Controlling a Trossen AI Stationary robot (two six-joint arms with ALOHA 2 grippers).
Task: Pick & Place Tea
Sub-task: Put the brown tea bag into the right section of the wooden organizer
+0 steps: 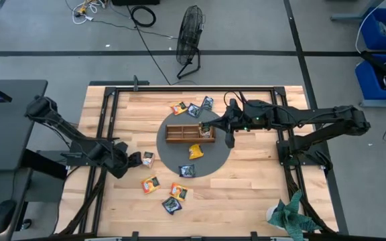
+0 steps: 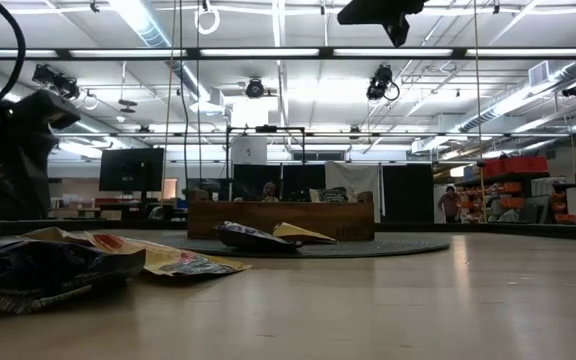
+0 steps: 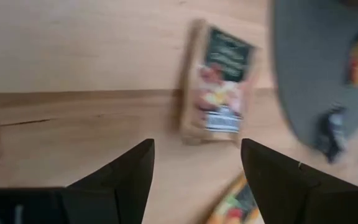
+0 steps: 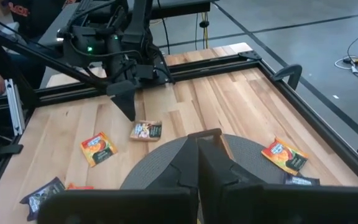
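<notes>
The brown wooden tray (image 1: pixel 187 133) sits on a round grey mat (image 1: pixel 210 157). Tea sachets lie scattered flat: three beyond the tray (image 1: pixel 194 109), a yellow one (image 1: pixel 196 151) and a dark one (image 1: pixel 187 171) on the mat, and three near the front edge (image 1: pixel 173 194). My left gripper (image 1: pixel 137 161) is open and low over the wood, with a pale sachet (image 3: pixel 217 93) lying just ahead of its fingertips, untouched. My right gripper (image 1: pixel 210 127) hangs over the tray's right end, shut, with nothing at its tips. My right gripper holds no tea sachet between its two fingers, coming from the table's right and slanting down. A small sachet lies in the tray's right end. In the right wrist view the fingers (image 4: pixel 185 163) hide part of the tray.
A black frame (image 1: pixel 106 90) runs around the wooden table. A green cloth-like thing (image 1: pixel 292 217) lies at the near right corner. A fan (image 1: pixel 190 33) and cables are on the floor beyond. In the low view, sachets (image 2: pixel 78 262) lie close in front; people stand far behind.
</notes>
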